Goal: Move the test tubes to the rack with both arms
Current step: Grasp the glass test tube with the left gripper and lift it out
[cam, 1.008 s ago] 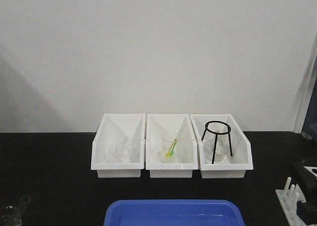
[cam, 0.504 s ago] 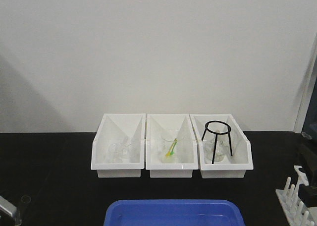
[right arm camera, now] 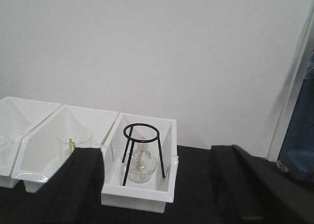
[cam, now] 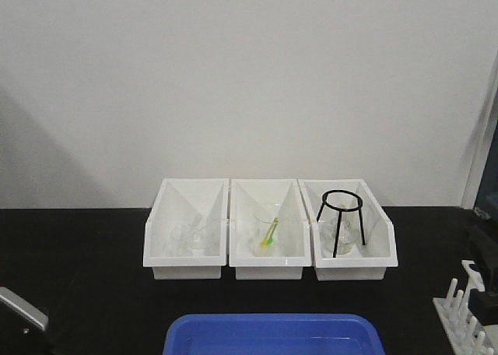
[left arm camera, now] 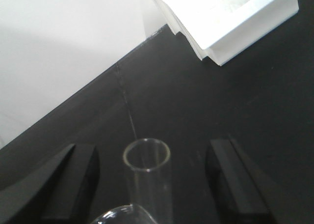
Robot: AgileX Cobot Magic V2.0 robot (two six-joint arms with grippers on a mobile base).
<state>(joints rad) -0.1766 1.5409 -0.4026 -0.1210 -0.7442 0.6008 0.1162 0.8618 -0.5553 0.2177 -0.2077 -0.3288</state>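
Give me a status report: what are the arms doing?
Left gripper open, straddling test tube, not touching. Right gripper open, empty. Rack front right. Curved glass rim close beside tube.

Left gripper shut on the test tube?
No, the left gripper is open, its fingers clear of the test tube on both sides.

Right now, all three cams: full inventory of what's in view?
bins: three, white, side by side, back of black table
tripod stand: one, black, image-right bin, straddling a clear flask
beaker: one, clear, yellow-green tool inside, middle bin
glassware: count unclear, clear, image-left bin
tray: one, blue, front centre
rack: one, white, front, image-right edge
test tube: one, clear, upright between left fingers, touching neither
left end effector: one, black, open around tube
right end effector: one, black, open, empty
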